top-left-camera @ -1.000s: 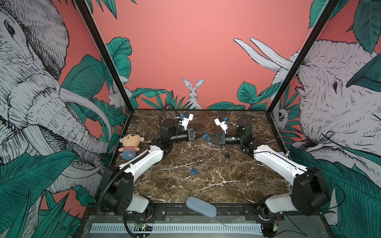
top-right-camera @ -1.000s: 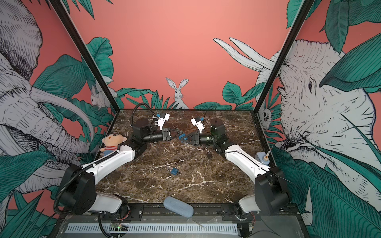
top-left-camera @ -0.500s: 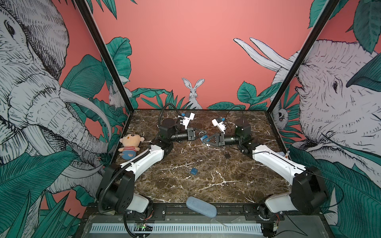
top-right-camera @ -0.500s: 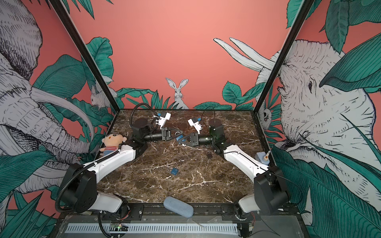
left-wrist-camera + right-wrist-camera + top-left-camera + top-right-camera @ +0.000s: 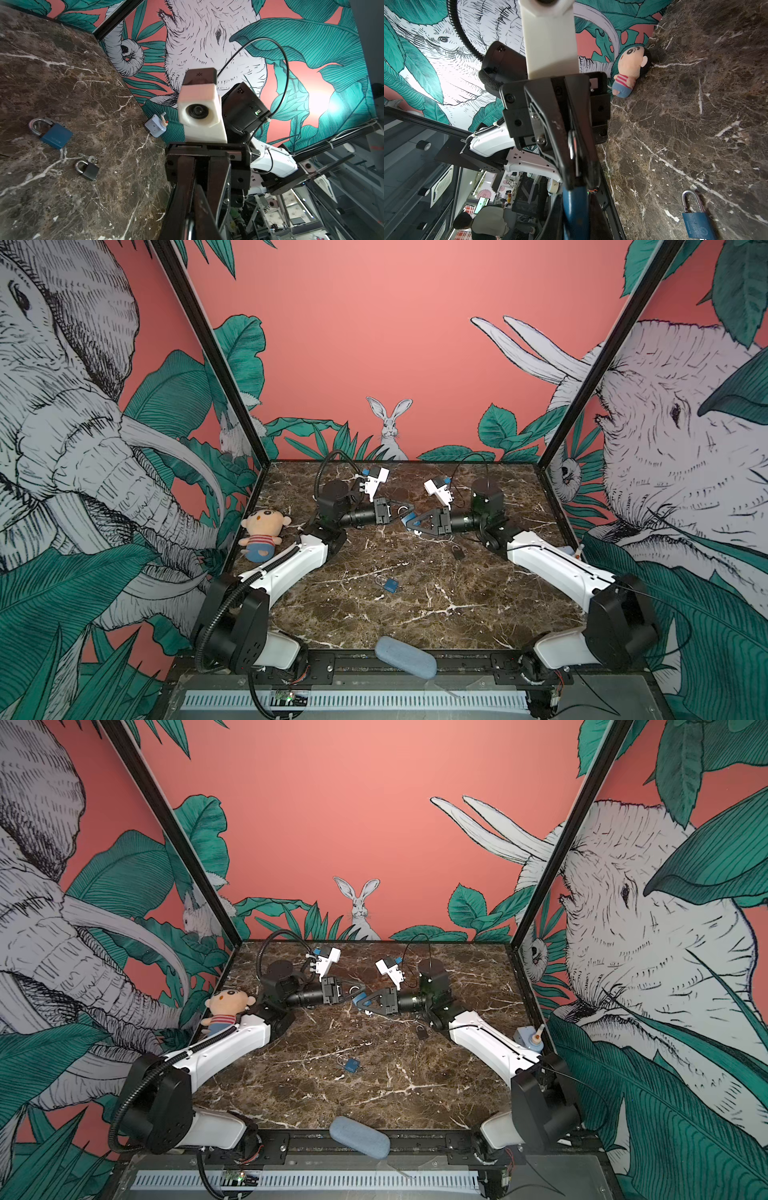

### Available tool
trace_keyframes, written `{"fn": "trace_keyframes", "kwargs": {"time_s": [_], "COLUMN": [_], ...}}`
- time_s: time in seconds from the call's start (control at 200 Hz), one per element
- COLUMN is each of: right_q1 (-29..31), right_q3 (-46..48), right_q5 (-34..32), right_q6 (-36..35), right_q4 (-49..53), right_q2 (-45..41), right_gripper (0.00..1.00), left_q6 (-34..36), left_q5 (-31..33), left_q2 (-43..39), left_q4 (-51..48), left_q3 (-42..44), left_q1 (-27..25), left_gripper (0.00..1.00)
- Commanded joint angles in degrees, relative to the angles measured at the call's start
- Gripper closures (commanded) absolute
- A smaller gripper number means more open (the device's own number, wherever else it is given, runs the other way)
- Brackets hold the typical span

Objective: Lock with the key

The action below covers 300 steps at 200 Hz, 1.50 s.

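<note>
Bench [image 5: 457, 614]: dark brown marble with white veins, walled on three sides by pink panels printed with elephants, leaves and a rabbit. Item 1, held padlock [image 5: 575, 207]: blue body, raised above the back middle of the bench where the two arms meet. The right claw [image 5: 413, 522] is clamped on its body. Its silver shackle [image 5: 572, 143] points at the left claw [image 5: 402, 509], whose fingers are pressed together on that loop. Item 2, loose blue padlock [image 5: 391, 585]: lies flat near the bench centre, apart from both arms, with its silver shackle seated. The body carries a stamped line of writing and a round emblem, both too small to read. Item 3, black padlock [image 5: 90, 171]: smaller, lies flat on the right half of the bench beside the right arm, with no legible marking. Item 4, key [image 5: 89, 159]: silver, on a small ring, lying on the bench just beside the black padlock's shackle, and in neither claw. Item 5, doll [image 5: 262, 535]: plush with a striped red shirt and blue shorts, at the left wall. Item 6, pouch [image 5: 405, 655]: blue-grey and oblong, on the front edge. Item 7, box [image 5: 528, 1038]: pale blue with a beige nozzle, at the right wall. The right wrist camera's cap shows a small printed mark in the left wrist view, which is not legible.
</note>
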<state>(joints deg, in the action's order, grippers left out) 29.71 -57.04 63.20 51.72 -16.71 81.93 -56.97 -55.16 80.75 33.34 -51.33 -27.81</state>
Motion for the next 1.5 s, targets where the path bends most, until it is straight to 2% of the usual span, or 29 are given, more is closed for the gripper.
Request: {"fn": "trace_keyframes", "kwargs": {"time_s": [0.0, 0.185, 0.28, 1.11, 1.205, 1.28, 1.496], "right_q1": [-0.2, -0.3, -0.3, -0.4, -0.3, -0.3, -0.4], "right_q3": [-2.7, -2.8, -2.8, -3.3, -3.3, -3.3, -3.3], "right_q5": [-2.7, -2.8, -2.8, -3.2, -3.3, -3.4, -3.7], "right_q6": [-0.5, -1.1, -1.1, -1.0, -1.1, -1.0, -0.6], "right_q4": [-4.8, -4.3, -4.3, -4.3, -4.3, -4.2, -5.2], "right_q2": [-0.7, -0.6, -0.7, -0.7, -0.6, -0.6, 0.0], "right_gripper": [1.0, 1.0, 1.0, 1.0, 1.0, 1.0, 1.0], "left_q6": [-0.7, -2.2, -2.3, -3.9, -4.0, -4.0, -4.4], "left_q5": [0.0, -0.3, -0.3, -0.3, -0.2, -0.4, 0.0], "left_q2": [-1.5, -1.2, -1.3, -2.6, -2.7, -2.6, -2.6], "left_q4": [-1.6, 0.4, 0.6, 2.1, 2.3, 2.3, 3.0], "left_q3": [2.3, 2.8, 2.8, 5.9, 6.1, 6.2, 6.3], "left_q1": [1.0, 1.7, 1.8, 3.4, 3.4, 3.4, 3.5], "left_gripper": [0.82, 0.82, 0.87, 0.87, 0.9, 1.0, 1.0]}}
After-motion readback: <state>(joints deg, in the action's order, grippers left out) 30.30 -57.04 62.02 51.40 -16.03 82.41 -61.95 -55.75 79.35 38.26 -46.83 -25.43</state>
